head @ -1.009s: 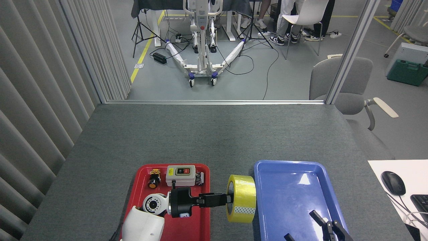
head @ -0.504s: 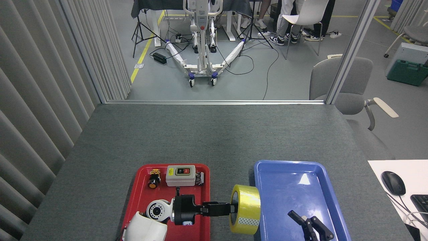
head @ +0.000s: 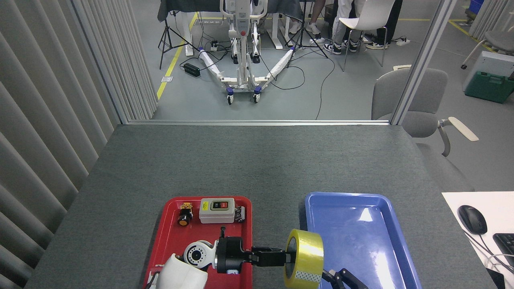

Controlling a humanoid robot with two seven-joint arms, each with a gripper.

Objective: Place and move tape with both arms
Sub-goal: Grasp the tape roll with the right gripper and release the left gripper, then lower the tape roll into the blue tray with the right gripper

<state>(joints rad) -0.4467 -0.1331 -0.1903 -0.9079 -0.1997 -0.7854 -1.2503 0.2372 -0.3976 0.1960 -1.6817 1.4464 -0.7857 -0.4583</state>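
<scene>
Tape point(head: 304, 259) is held on edge by the left end effector point(head: 283, 257), whose fingers are pinching the roll's wall through its open centre. The roll hangs over the near left rim of the blue tray point(head: 385, 216), partly above the tray and partly above the strip of grey table point(head: 257, 160) between the two trays. The left arm reaches across the red tray point(head: 168, 237), which carries a grey switch box point(head: 217, 210) and a small yellow push button point(head: 184, 214).

Judging from this, the pick-up is done and the carry toward the blue tray is well along. The roll has not been set down, and any handover to the other arm is not yet made.

The right end effector point(head: 341, 279) shows at the bottom edge, just beside the roll; its fingers are spread.

Compared with a second ago, the roll has travelled rightward and nearer the camera, from beside the tray's outer left edge to over its rim. The right end effector has swung left across the blue tray, from the tray's right side to close beside the roll.
</scene>
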